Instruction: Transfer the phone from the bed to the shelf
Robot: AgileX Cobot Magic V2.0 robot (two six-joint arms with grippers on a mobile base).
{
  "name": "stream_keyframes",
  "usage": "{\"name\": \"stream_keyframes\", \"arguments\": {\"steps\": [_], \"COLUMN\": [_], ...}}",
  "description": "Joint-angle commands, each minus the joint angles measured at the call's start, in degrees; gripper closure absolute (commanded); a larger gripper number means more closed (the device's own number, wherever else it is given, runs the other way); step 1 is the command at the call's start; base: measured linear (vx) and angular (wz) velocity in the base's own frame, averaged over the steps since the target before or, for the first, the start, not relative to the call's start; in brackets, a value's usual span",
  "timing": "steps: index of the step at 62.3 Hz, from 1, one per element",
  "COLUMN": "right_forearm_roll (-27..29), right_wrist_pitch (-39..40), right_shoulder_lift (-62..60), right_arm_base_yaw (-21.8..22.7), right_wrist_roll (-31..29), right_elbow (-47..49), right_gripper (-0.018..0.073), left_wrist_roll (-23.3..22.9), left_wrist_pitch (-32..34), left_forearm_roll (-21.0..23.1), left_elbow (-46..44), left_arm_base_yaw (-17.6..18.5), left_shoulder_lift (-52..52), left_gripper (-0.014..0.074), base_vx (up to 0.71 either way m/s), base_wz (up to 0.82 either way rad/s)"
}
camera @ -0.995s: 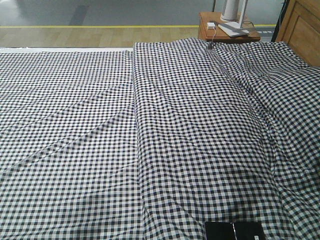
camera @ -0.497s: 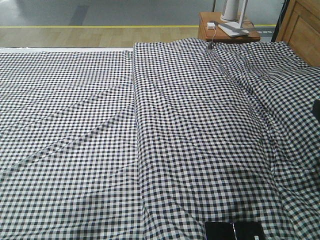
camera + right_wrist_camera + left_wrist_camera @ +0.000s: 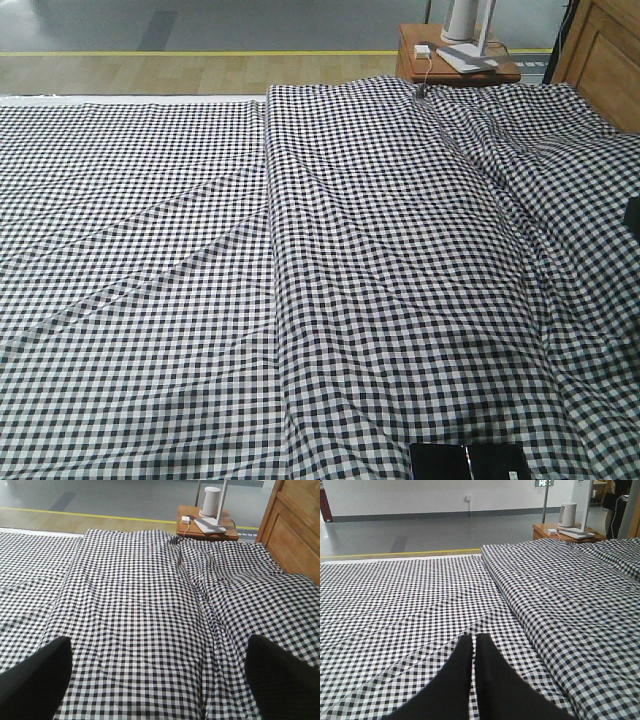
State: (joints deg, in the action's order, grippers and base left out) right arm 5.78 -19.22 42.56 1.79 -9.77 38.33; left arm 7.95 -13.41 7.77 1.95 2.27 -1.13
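The phone [image 3: 468, 462], a glossy black slab with a line across its middle, lies flat on the bed [image 3: 350, 250] at the bottom edge of the front view, partly cut off. It does not show in either wrist view. My left gripper [image 3: 473, 639] is shut with nothing in it, hovering low over the black-and-white check sheet [image 3: 420, 605]. My right gripper [image 3: 158, 641] is open wide above the sheet [image 3: 150, 595], and only fabric lies between its fingers [image 3: 35, 675]. The shelf is beyond the bed's far edge.
A brown shelf with a white lamp base and charger stands beyond the bed's far edge. The wooden headboard [image 3: 605, 60] rises at the right. A ridge in the sheet [image 3: 270, 200] runs down the bed. A dark arm part [image 3: 633, 218] pokes in at the right edge.
A dark part of an arm has come into the front view at the right edge. The phone and sheet have not moved.
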Motion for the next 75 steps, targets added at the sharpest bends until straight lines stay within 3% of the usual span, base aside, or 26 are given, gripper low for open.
{"name": "stream_keyframes", "arguments": {"steps": [1,24,46,55,65,75], "right_forearm_roll": [-0.37,-0.37,-0.26,0.46,7.08,19.35], "right_wrist_pitch": [5.76,5.73,-12.92,-15.70,-18.14,-21.09], "right_shoulder_lift": [-0.06,1.38,14.60,20.04,26.39,33.43], "right_arm_base_yaw": [0.33,0.95,13.22,15.78,21.03,27.96], "right_wrist_roll": [-0.16,3.04,4.58,1.18,-3.22,-15.31], "right_elbow": [1.82,5.13,21.73,25.11,25.85,25.85], "right_gripper": [-0.0048,-0.0012,-0.0012,-0.0012,-0.0012,-0.0012], "left_wrist_roll": [-0.22,-0.22,-0.22,-0.22,-0.22,-0.22], "left_wrist_pitch": [4.09,4.09,4.09,4.09,4.09,4.09], "left_forearm_roll": [0.55,0.55,0.55,0.55,0.55,0.55], "left_elbow": [0.09,0.09,0.09,0.09,0.09,0.09], "left_arm_base_yaw": [-0.04,-0.04,-0.04,-0.04,-0.04,-0.04], "left_shoulder_lift": [-0.28,-0.28,-0.28,-0.28,-0.28,-0.28], "left_gripper": [0.0596,0.0596,0.0596,0.0596,0.0596,0.0596], "base_vx": [0.00,0.00,0.00,0.00,0.00,0.00], "base_wz": [0.00,0.00,0.00,0.00,0.00,0.00]}}
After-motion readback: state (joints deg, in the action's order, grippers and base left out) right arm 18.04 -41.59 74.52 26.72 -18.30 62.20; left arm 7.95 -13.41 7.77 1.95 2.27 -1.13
